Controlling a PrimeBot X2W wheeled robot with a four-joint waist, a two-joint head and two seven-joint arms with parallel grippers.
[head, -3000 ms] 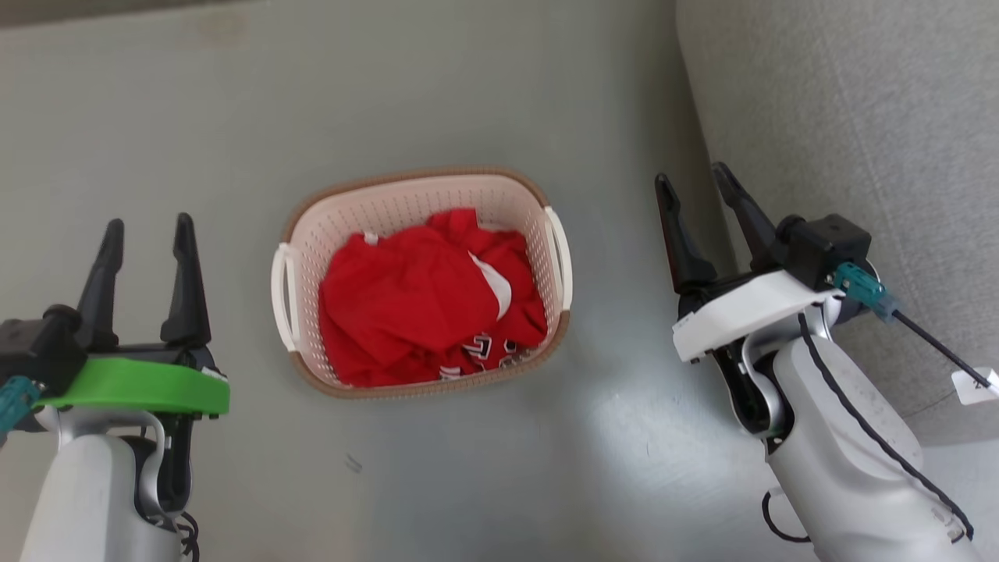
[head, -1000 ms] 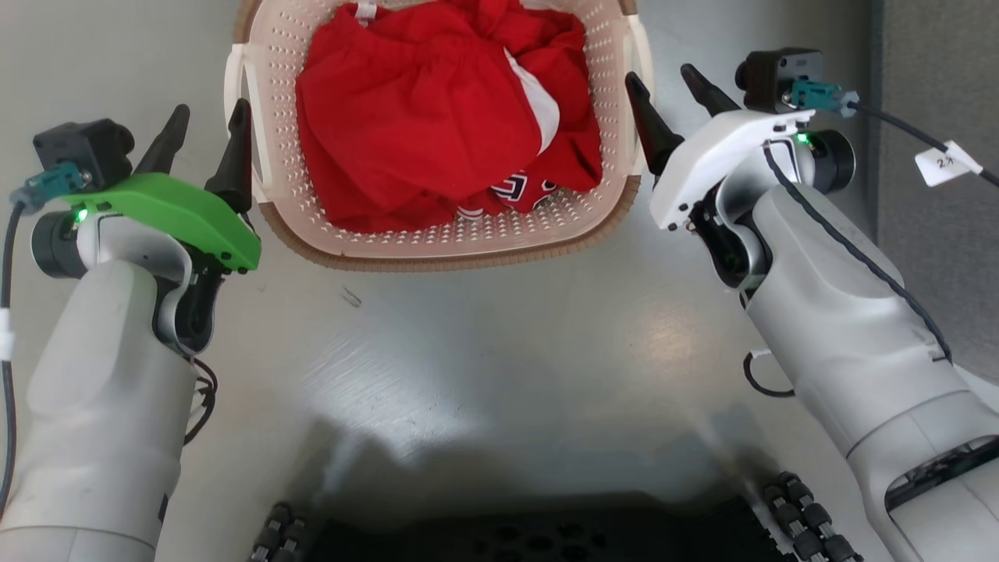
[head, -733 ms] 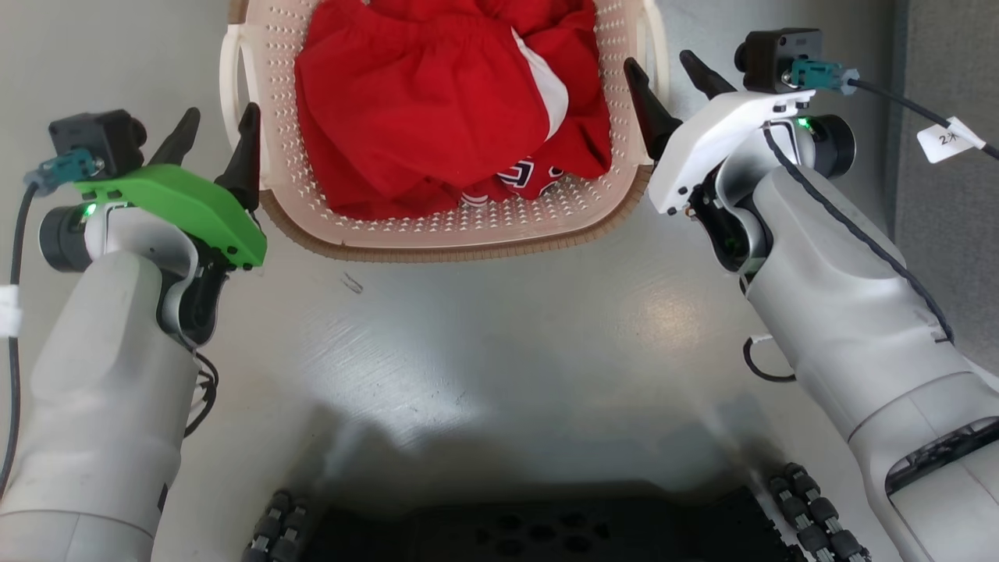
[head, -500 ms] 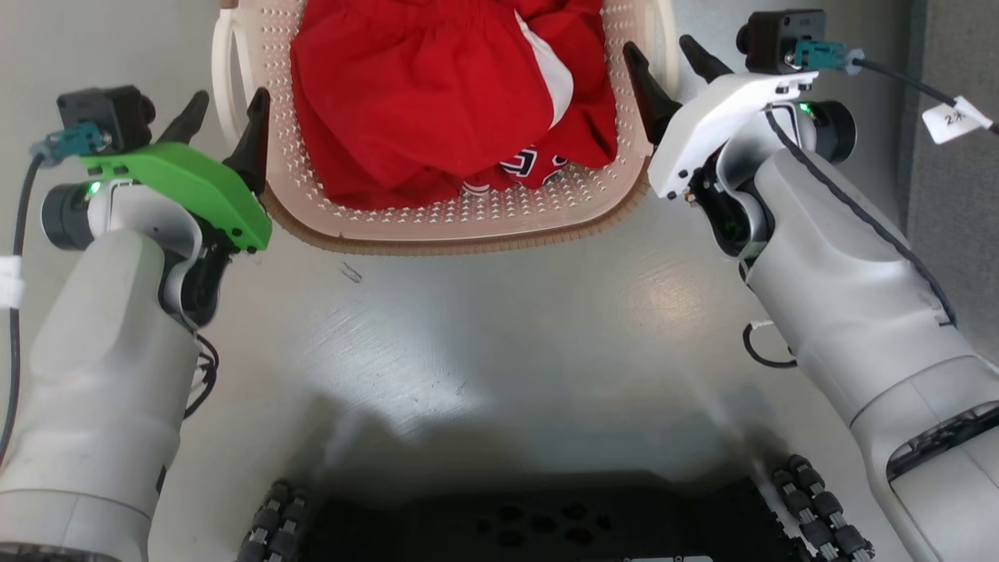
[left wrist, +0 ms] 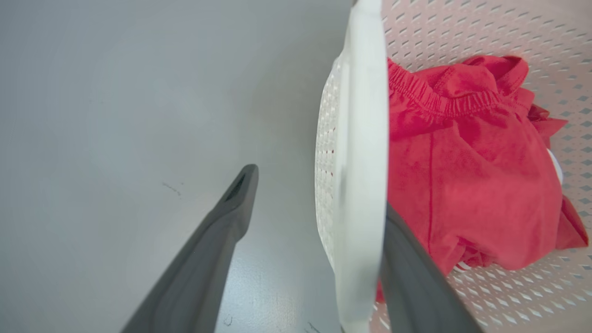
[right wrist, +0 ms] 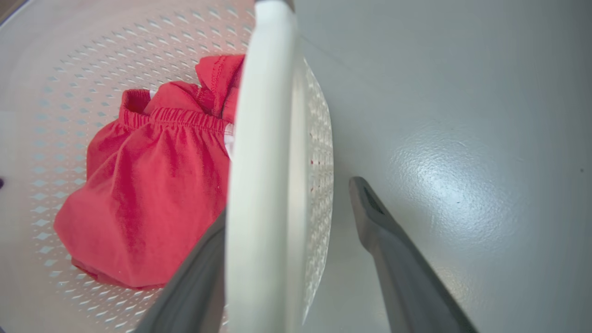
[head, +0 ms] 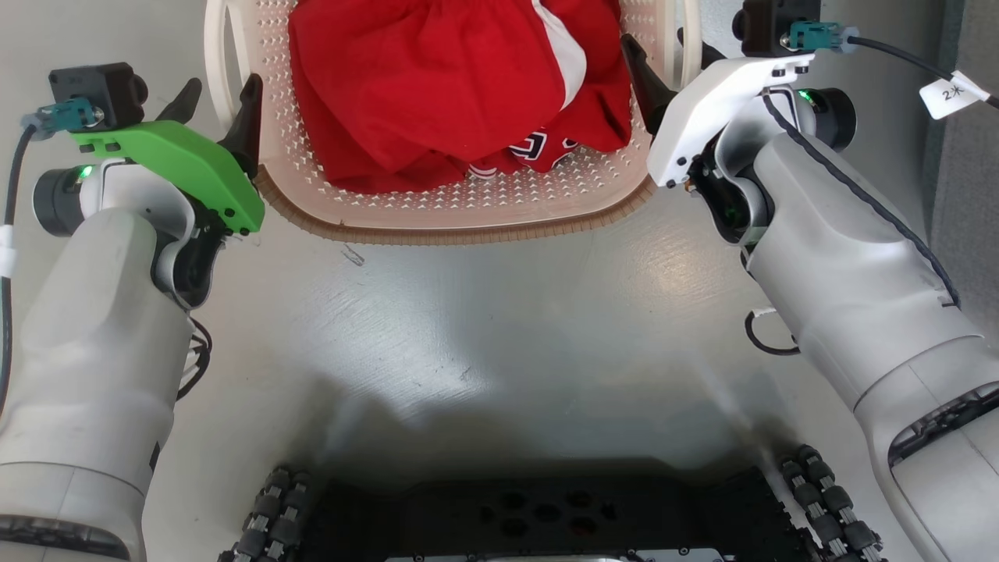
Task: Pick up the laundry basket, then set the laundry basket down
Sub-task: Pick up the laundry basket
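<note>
Two open grippers straddle the handles. The left gripper [head: 222,86] has its fingers spread wide, one on each side of the left handle [left wrist: 363,162], gripping nothing; the right gripper [head: 655,43] does likewise at the right handle [right wrist: 263,162]. The laundry basket [head: 453,234] sits on the floor [head: 499,336], red clothes [head: 437,86] inside, just ahead of the robot base [head: 546,515]. Likely step: clamp the handles. Both should close together at mid-handle, then lift level so the load stays put. The floor lies open on the left; a grey fabric edge [head: 972,203] runs near the right arm, tight there.

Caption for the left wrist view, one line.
Open left gripper straddles the white handle of the laundry basket, red clothes inside.
</note>
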